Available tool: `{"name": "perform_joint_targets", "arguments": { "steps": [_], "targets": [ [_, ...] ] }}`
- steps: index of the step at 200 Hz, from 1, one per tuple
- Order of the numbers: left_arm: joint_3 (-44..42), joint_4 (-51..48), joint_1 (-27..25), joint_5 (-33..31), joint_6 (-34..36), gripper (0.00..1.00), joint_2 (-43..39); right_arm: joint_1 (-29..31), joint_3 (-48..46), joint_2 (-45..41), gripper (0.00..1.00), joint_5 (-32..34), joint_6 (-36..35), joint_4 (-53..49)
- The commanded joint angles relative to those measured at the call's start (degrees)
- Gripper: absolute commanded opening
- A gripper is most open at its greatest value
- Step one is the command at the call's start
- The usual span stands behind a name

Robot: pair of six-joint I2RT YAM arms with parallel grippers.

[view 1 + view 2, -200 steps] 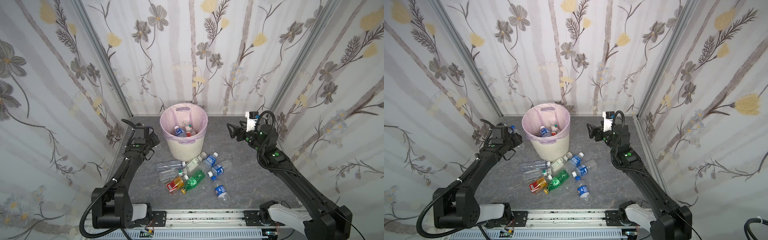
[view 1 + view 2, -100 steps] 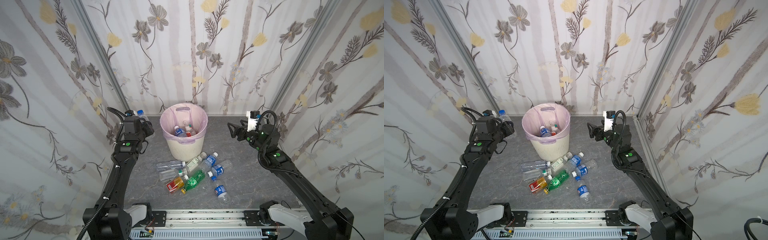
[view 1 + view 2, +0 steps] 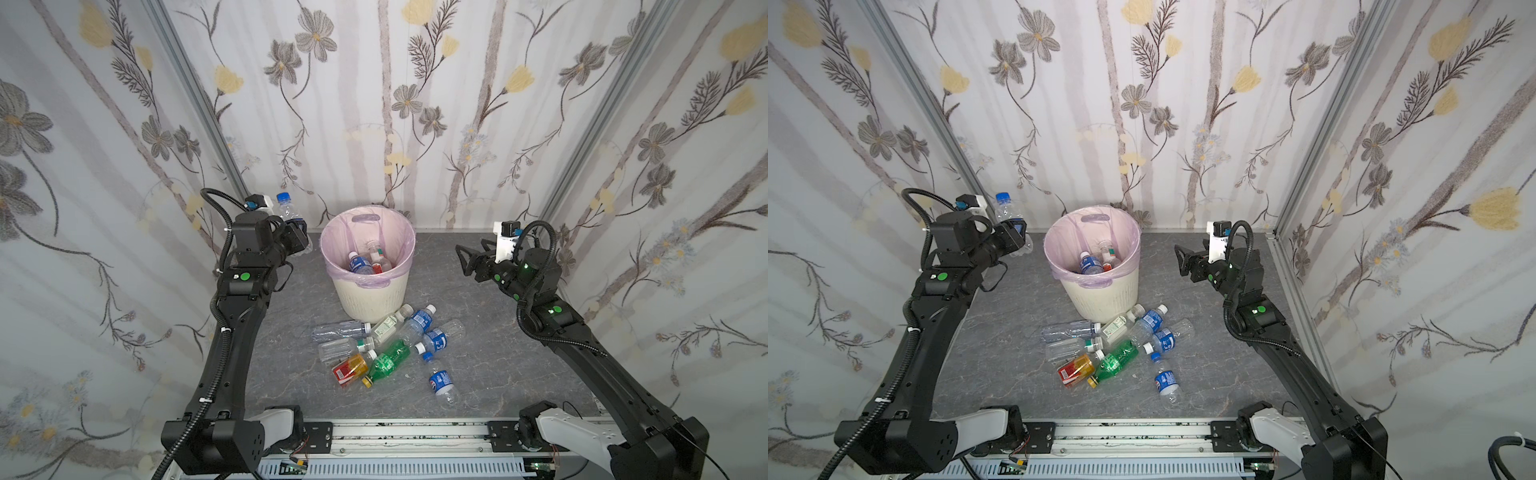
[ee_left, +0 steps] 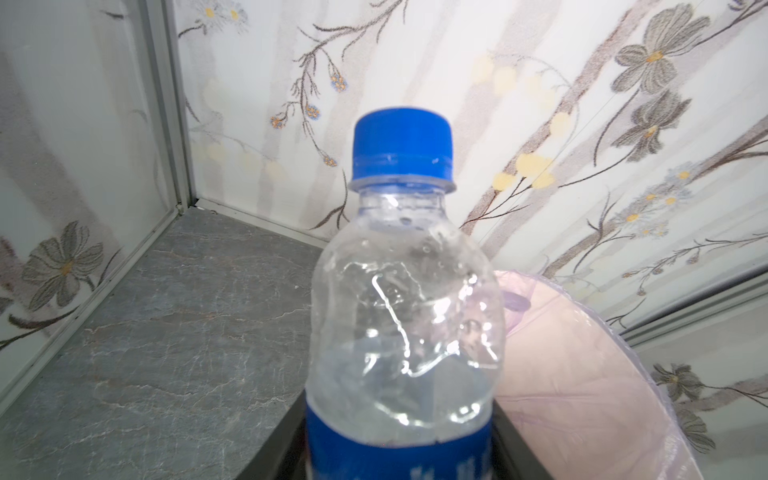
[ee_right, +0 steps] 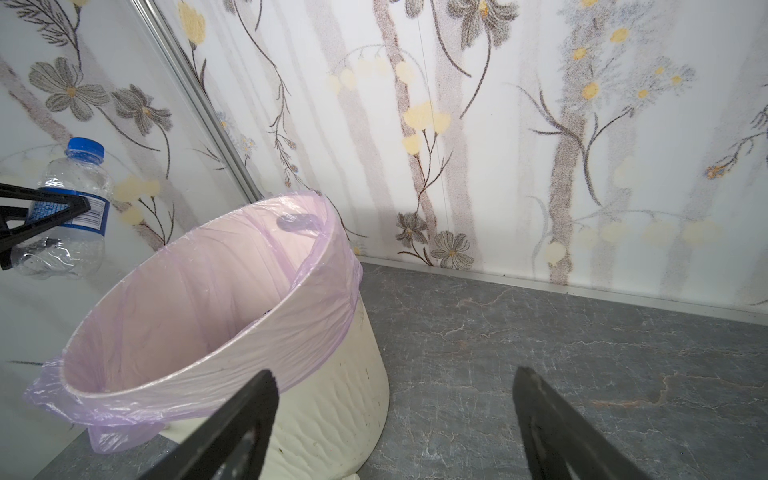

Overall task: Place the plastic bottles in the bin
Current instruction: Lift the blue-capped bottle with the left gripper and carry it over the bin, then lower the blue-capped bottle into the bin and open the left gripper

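My left gripper (image 3: 297,239) (image 3: 1016,232) is shut on a clear plastic bottle (image 3: 286,208) (image 3: 1004,208) (image 4: 401,291) with a blue cap and blue label. It holds the bottle upright in the air, just left of the bin's rim. The cream bin (image 3: 365,299) (image 3: 1104,299) (image 5: 332,415) has a pink liner and some bottles (image 3: 365,262) inside. On the floor in front of it lie several more bottles (image 3: 386,332), among them a green one (image 3: 388,361) and an amber one (image 3: 351,368). My right gripper (image 3: 463,259) (image 5: 395,386) hangs open and empty, right of the bin.
Flowered walls close in the left, back and right, with metal corner posts (image 3: 195,104). A metal rail (image 3: 395,432) runs along the front edge of the grey floor. One blue-labelled bottle (image 3: 441,381) lies apart, nearer the front.
My left arm has risen from low beside the bin to rim height, carrying the blue-capped bottle almost straight up. The right arm has barely moved.
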Motion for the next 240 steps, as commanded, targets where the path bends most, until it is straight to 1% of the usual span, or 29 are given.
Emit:
{"name": "perform_joint_targets", "arguments": {
  "steps": [1, 31, 55, 97, 119, 191, 240],
  "targets": [
    [2.2, 1.1, -0.1, 5.9, 0.3, 0.52, 0.5, 0.0, 0.3, 0.0, 0.89, -0.9, 0.7, 0.4],
    [4.7, 1.1, -1.1, 10.8, 1.2, 0.52, 3.4, -0.1, 0.2, -0.3, 0.89, -1.1, 0.9, 0.2],
    [6.1, 1.1, -2.7, 12.8, 2.5, 0.52, 5.3, 0.0, 0.0, -0.5, 0.89, -1.0, 1.0, 0.2],
    [8.2, 1.1, -6.3, 12.2, 5.1, 0.52, 8.2, -0.1, -0.3, -0.6, 0.89, -0.9, 1.1, 0.0],
    [8.6, 1.1, -7.4, 12.2, 6.1, 0.53, 9.1, -0.1, -0.6, -0.8, 0.89, -0.6, 1.1, -0.1],
    [7.0, 1.2, -8.9, 13.4, 6.7, 0.56, 11.2, -0.1, -1.0, -0.9, 0.89, 0.0, 0.9, -0.2],
    [4.9, 1.2, -8.9, 13.0, 6.8, 0.56, 11.6, -0.1, -1.0, -1.3, 0.89, 0.5, 0.6, -0.7]
  ]
}}
